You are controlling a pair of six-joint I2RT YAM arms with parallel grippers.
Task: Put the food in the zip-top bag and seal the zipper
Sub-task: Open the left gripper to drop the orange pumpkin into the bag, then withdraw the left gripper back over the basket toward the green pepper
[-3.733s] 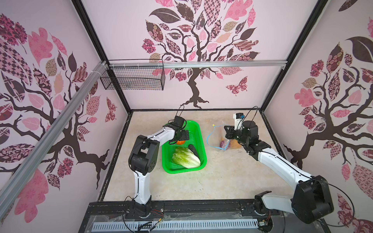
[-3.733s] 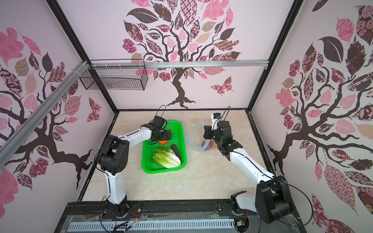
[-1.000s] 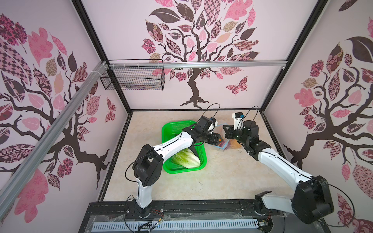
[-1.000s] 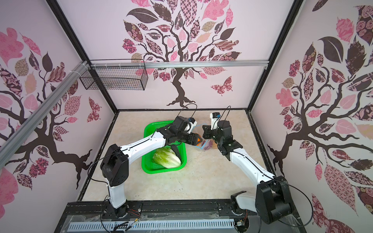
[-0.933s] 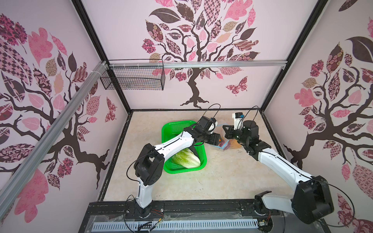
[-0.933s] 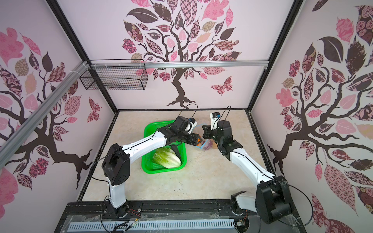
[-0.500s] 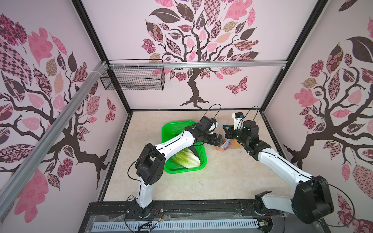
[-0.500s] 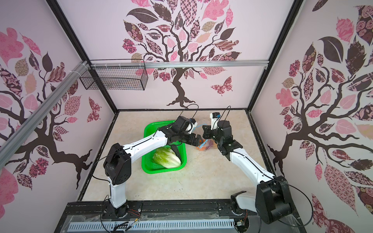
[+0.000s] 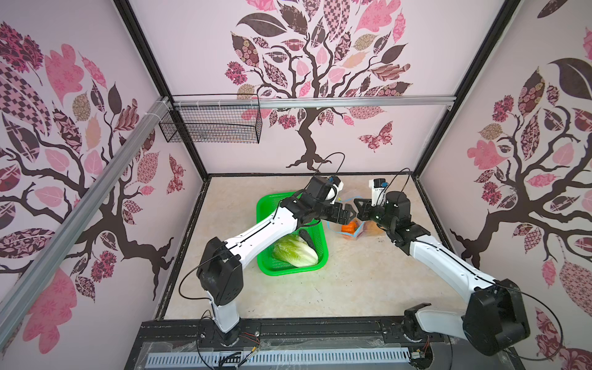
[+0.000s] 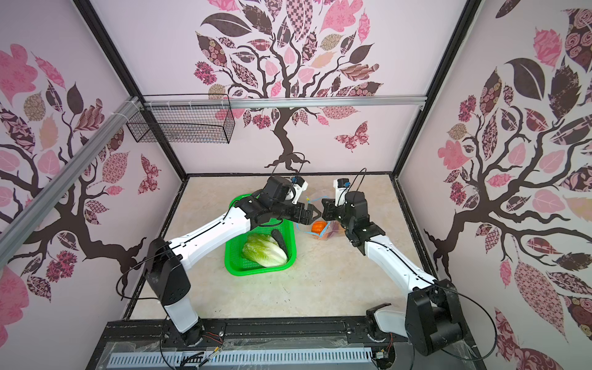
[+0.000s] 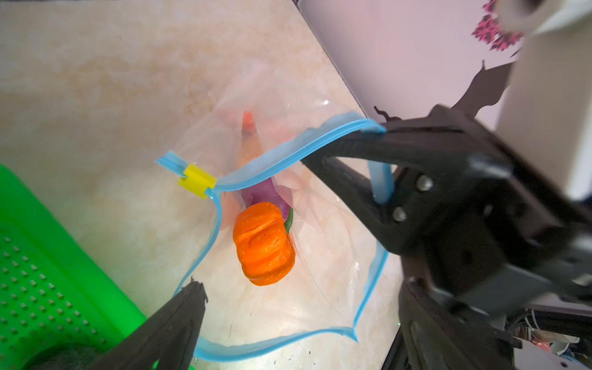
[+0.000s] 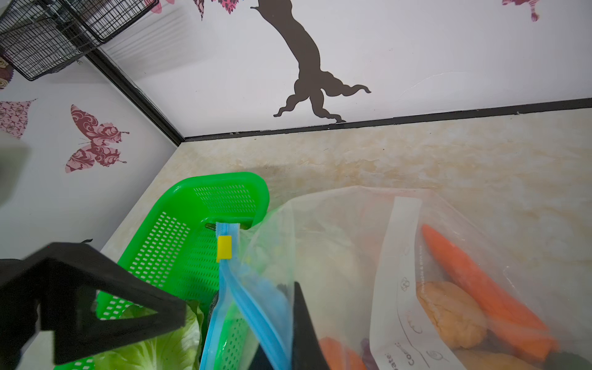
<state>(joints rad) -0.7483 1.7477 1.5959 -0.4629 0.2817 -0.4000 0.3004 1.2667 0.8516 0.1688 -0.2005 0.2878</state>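
Note:
The zip-top bag [image 9: 358, 235] lies right of the basket, and my right gripper [image 9: 360, 208] [image 12: 278, 323] is shut on the blue zipper strip [image 11: 272, 163], holding the mouth up and open. The yellow tab [image 11: 196, 180] sits at one end of the strip. My left gripper [image 9: 347, 213] [image 11: 302, 285] hovers open over the mouth, holding nothing. Below it, inside the bag, lies the orange pumpkin [image 11: 262, 243] [image 10: 317, 226], with a purple onion [image 11: 262, 195], a carrot [image 12: 480, 288] and a potato [image 12: 448, 314]. The cabbage [image 9: 296, 251] and a dark elongated piece [image 9: 308, 238] stay in the basket.
The green mesh basket [image 9: 266, 205] stands just left of the bag, under my left arm. The back wall and right wall run close behind and beside the bag. A black wire basket [image 9: 211, 128] hangs on the back wall at the upper left.
My left gripper has opened over the bag mouth, and the pumpkin it held now lies inside the bag. The right gripper has kept its hold on the strip.

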